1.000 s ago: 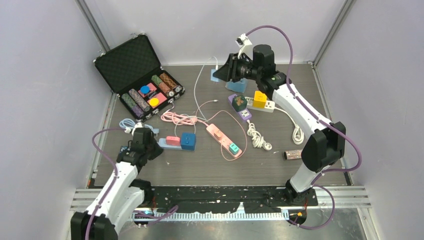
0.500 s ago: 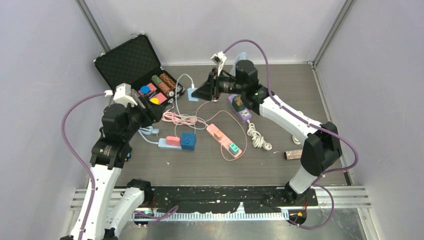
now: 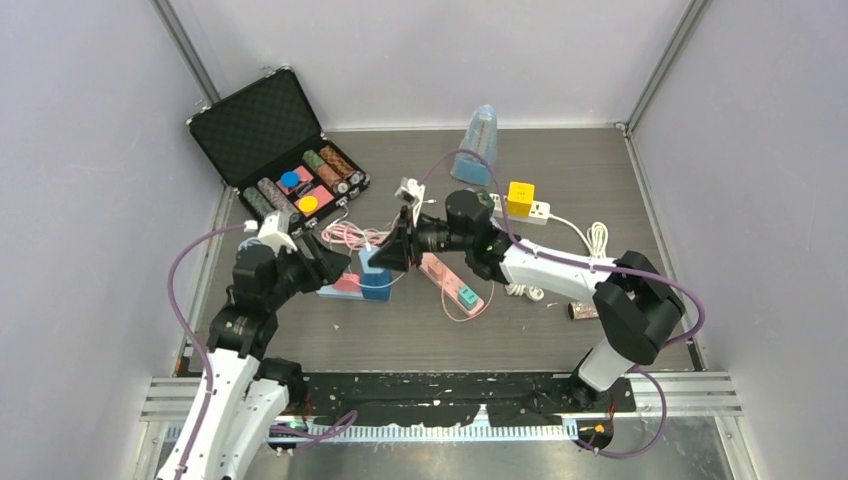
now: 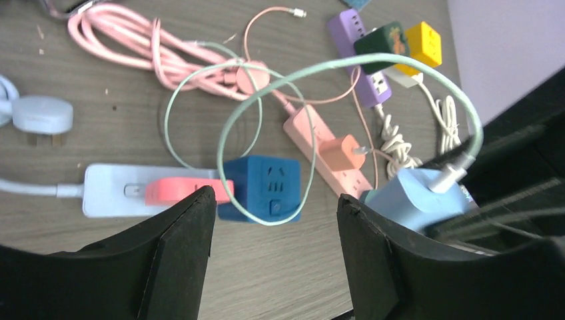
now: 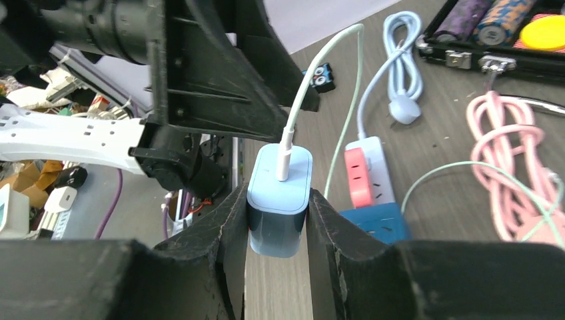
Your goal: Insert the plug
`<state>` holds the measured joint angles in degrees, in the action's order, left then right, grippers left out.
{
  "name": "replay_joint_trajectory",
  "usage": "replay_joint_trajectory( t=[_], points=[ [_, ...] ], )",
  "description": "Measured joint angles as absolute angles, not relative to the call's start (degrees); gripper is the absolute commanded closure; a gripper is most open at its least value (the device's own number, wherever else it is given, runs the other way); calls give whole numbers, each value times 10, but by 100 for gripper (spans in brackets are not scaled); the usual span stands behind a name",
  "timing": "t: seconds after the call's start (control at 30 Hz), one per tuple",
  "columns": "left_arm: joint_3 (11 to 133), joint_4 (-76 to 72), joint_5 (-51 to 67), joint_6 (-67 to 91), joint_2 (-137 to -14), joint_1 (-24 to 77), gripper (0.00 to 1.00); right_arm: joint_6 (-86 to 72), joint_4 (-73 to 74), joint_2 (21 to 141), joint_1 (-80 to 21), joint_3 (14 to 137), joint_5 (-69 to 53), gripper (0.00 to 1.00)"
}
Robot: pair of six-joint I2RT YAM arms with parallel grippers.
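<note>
**Bench** (image 3: 400,335): dark, wood-grained, matt. At the far left stands an open black case (image 3: 255,125), its lid lined with ribbed foam. It holds rolls of poker chips (image 3: 335,165).

**Left end effector** (image 4: 276,197): released. Its matt black fingers (image 4: 176,260) are spread wide with nothing between them. It points more sideways than down, over a pale blue power strip (image 4: 110,190), flat and rectangular, lying on the bench. The strip carries a coral-pink adapter (image 4: 183,191) and, just beside it on the right, a dark blue cube adapter (image 4: 260,187).

**Light blue charger plug** (image 5: 280,177): smooth plastic with rounded corners and a white connector in its end. It is held off the bench near the cube adapter, between the two end effectors.

**Right end effector** (image 5: 276,198): clenched on the plug, one finger pressed to each side. Both wrist views show this grip; in the top view the end effector hides most of the plug.

**Pale green cable** (image 4: 333,67): thin and round. In the left wrist view its loop crosses in front of the cube adapter.

**Surroundings:**
- Beyond the strip lies a coiled pink cable (image 4: 133,40).
- To the right are a pink power strip (image 4: 313,143), a purple strip (image 4: 360,57) carrying a dark green cube (image 4: 381,37), a yellow cube (image 4: 423,43) and a coiled white cord (image 4: 393,143).
- The right arm covers the purple strip in the top view.
</note>
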<state>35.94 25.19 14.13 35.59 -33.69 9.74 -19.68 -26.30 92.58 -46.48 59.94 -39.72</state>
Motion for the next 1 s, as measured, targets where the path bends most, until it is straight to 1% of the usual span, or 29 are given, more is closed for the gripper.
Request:
replay_joint_trajectory(
  t=[0.2,0.37,0.53,0.57,0.6,0.67,0.83,1.0],
  points=[
    [290,273,120,371,-267,97,31,-197,-322,896,-514,536,-385,94],
    [283,324,79,393,-197,97,31,-203,-343,860,-542,506,-380,94],
    [263,338,52,415,-115,97,53,-198,-349,815,-552,495,-364,94],
    [257,343,47,418,-104,97,56,-196,-351,813,-552,493,-361,94],
    [254,348,41,420,-98,97,57,-193,-354,812,-552,491,-356,94],
    [252,359,32,423,-96,97,57,-184,-352,817,-551,491,-348,94],
    [257,364,37,402,-107,97,44,-141,-355,867,-551,494,-337,94],
    [308,365,60,350,-127,97,39,-99,-351,927,-546,506,-335,94]
  ],
)
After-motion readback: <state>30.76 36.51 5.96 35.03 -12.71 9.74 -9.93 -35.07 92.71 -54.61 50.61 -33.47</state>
